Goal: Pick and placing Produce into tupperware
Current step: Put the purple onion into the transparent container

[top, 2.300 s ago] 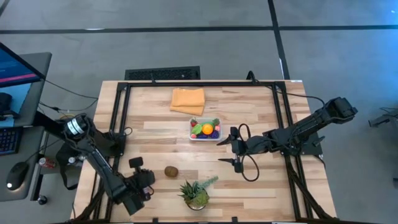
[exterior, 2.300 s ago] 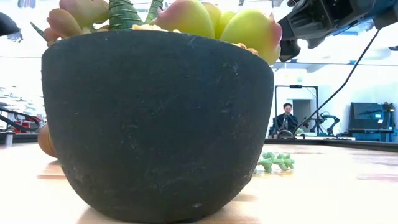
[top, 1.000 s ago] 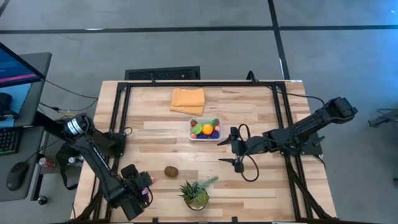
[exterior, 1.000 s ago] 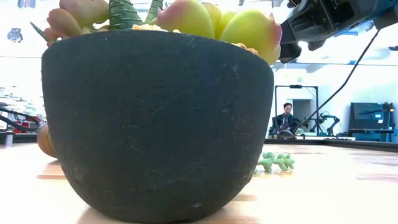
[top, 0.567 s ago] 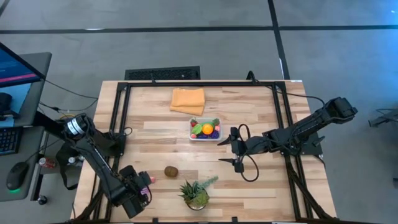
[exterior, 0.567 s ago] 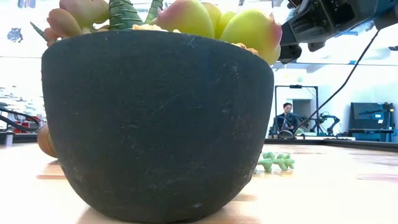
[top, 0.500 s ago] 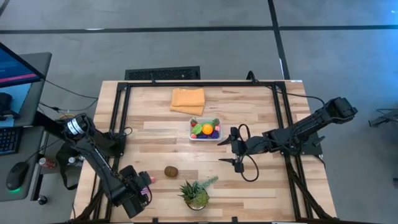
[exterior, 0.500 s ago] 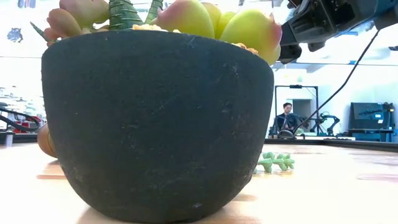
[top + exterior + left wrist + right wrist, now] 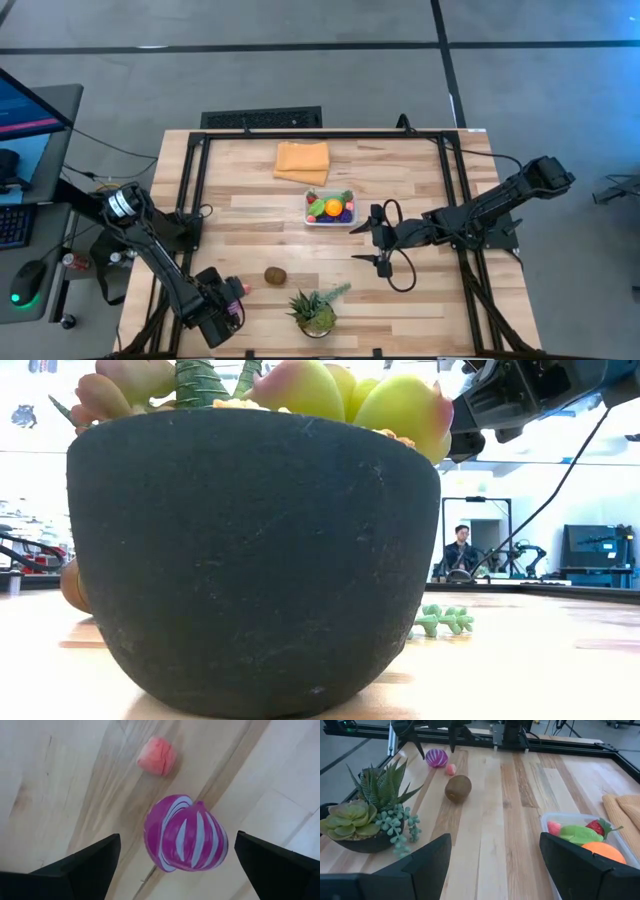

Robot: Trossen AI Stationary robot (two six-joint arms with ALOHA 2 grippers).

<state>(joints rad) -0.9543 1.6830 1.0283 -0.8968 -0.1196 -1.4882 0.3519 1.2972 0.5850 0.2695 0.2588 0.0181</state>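
Between the open black jaws of the left gripper (image 9: 175,865), a magenta-purple produce piece (image 9: 186,840) striped in pale white is seen, with a small salmon-pink piece (image 9: 157,756) just beyond the jaws. Ahead of the right gripper (image 9: 495,865), whose spread fingers are black too, a brown kiwi (image 9: 458,788) is shown on the pale blond wooden table (image 9: 535,785). The clear, whitish tupperware (image 9: 555,818) is filled with red, green and orange. The potted plant (image 9: 367,805) is coloured green in a dark pot. A folded cloth (image 9: 302,162) is orange.

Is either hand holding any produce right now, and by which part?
Nothing is held. The left hand is open over the striped purple piece; the right hand is open and empty.
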